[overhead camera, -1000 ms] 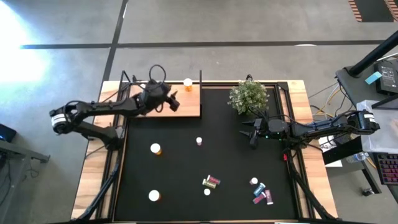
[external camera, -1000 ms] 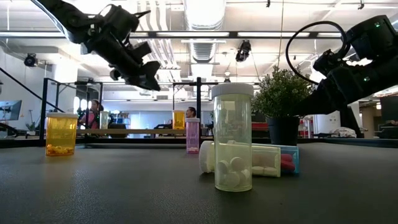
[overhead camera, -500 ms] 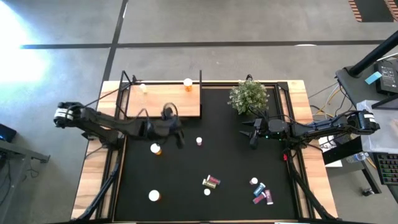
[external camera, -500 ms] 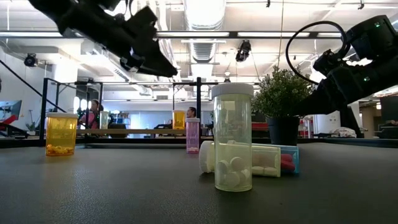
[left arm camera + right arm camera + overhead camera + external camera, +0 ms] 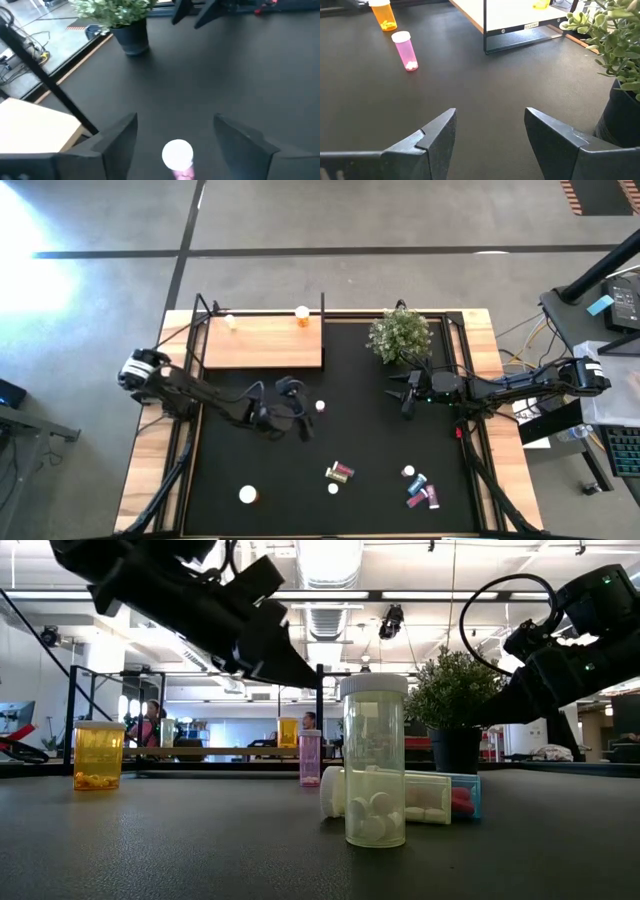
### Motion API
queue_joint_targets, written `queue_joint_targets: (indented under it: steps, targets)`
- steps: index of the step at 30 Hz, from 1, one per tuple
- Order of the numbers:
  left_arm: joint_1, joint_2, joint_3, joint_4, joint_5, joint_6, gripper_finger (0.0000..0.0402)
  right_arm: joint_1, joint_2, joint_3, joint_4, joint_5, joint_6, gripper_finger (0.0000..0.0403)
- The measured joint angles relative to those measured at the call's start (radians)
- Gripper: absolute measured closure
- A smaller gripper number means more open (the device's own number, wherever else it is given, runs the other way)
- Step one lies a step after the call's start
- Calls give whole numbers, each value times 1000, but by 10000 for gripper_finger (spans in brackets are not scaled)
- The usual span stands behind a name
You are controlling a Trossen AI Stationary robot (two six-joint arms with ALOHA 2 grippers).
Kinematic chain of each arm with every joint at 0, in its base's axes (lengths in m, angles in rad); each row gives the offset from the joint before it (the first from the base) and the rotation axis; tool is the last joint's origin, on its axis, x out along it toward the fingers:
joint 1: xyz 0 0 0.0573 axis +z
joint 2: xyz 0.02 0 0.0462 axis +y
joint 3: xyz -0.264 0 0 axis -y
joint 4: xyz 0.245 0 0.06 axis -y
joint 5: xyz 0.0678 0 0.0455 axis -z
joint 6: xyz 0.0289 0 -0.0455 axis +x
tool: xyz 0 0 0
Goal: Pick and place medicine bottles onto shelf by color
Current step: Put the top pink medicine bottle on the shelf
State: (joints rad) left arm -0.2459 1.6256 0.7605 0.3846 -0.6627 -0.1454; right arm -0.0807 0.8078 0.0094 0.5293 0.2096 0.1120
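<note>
The left claw hangs over the black mat just in front of the shelf, its fingers spread wide with nothing between them; in its wrist view a white-capped pink bottle stands upright below the gap, clear of both fingers. From above, that pink bottle sits just beside the claw's tip.

The right claw waits near the potted plant, held above the mat, its fingers parted and empty.

On the light-wood shelf stand two bottles at the back edge — an orange one near the right post and a smaller yellowish one toward the left.

On the worktop's near side, an orange bottle stands upright with a layer of pills at its bottom. A clear yellowish bottle stands upright, white tablets heaped in its lower part. Touching it from behind lies a bottle on its side, also holding white tablets, and behind that a blue-teal one with what look like red pills — hard to be sure.

A further cluster of pink, purple and teal bottles lies near the mat's front right.
</note>
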Motion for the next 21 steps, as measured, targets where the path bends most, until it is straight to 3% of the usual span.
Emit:
queue_joint_targets:
  steps: [21]
  targets:
    - [18,107,7,5,-32,-108,141,0,0,0,0,0,0,179]
